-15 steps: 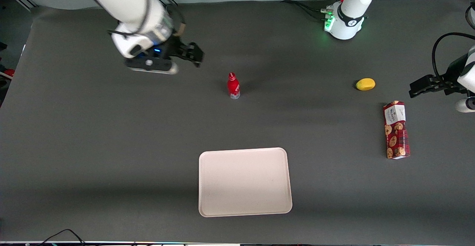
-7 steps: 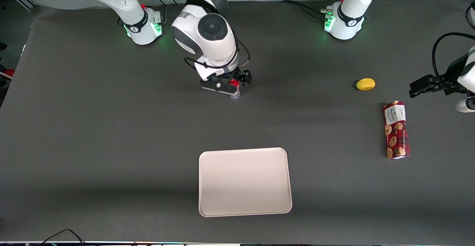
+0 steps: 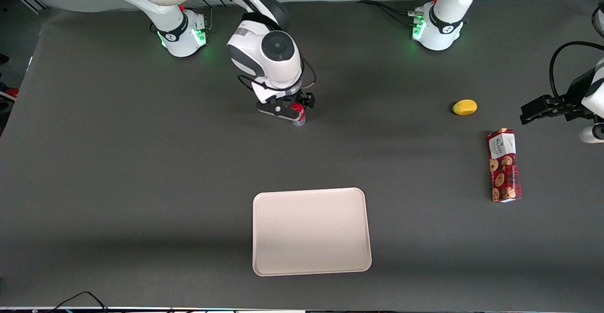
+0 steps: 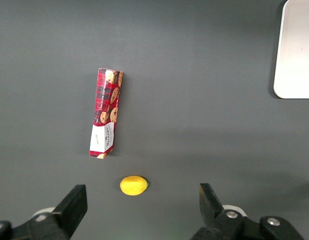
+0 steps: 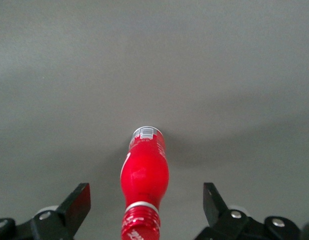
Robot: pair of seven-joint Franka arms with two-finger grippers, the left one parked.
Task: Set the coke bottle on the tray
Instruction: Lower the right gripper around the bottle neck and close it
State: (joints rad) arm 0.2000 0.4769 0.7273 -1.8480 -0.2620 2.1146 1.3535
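The tray (image 3: 311,231) lies nearer the front camera than the bottle (image 3: 298,116), well apart from it. The bottle stands upright on the table (image 3: 118,171), framed by the gripper (image 3: 293,110), whose fingers (image 5: 77,202) are spread wide, untouched by it. They should be closed squarely on the body before lifting.

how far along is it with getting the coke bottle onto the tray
Early. Done: the gripper is down around the coke bottle, fingers open on either side. Not yet closing on it; the bottle stands upright on the table. Left: grasp, lift and carry it nearer the front camera to the tray, which holds nothing.
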